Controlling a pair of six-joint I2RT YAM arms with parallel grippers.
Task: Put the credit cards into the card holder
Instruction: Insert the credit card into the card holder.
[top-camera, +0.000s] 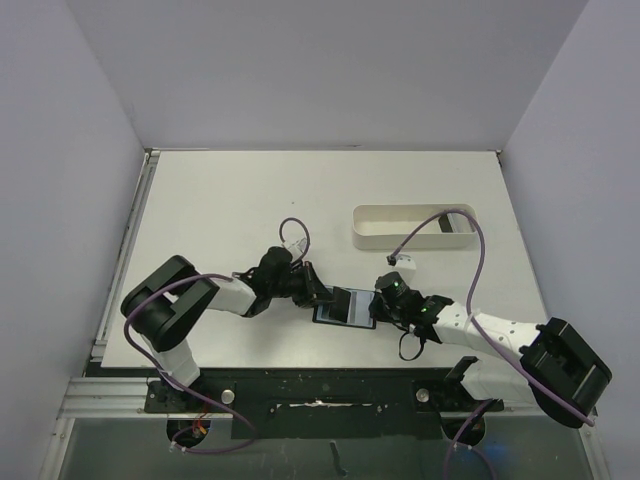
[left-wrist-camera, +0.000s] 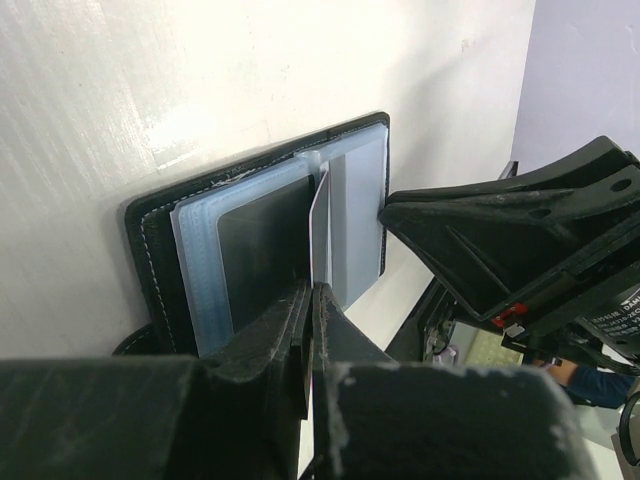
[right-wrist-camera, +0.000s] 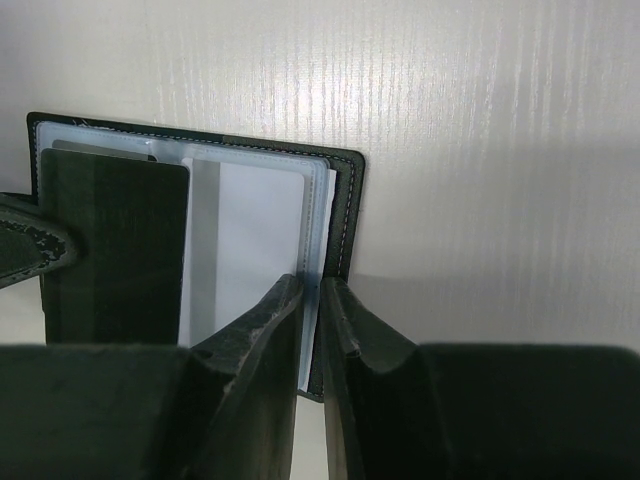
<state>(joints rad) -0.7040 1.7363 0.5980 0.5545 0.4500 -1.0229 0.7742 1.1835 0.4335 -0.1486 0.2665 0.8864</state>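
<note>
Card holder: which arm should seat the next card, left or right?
Left. The left claw is shut on a card held on edge over the open card holder. The right claw pinches that holder's edge, likely steadying it.

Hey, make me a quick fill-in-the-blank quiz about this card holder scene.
The black holder lies ___ on the table.
The tray beyond it is ___.
The left gripper is shut on a card; the right gripper is shut on the ___.
Missing: open, white, holder.
</note>
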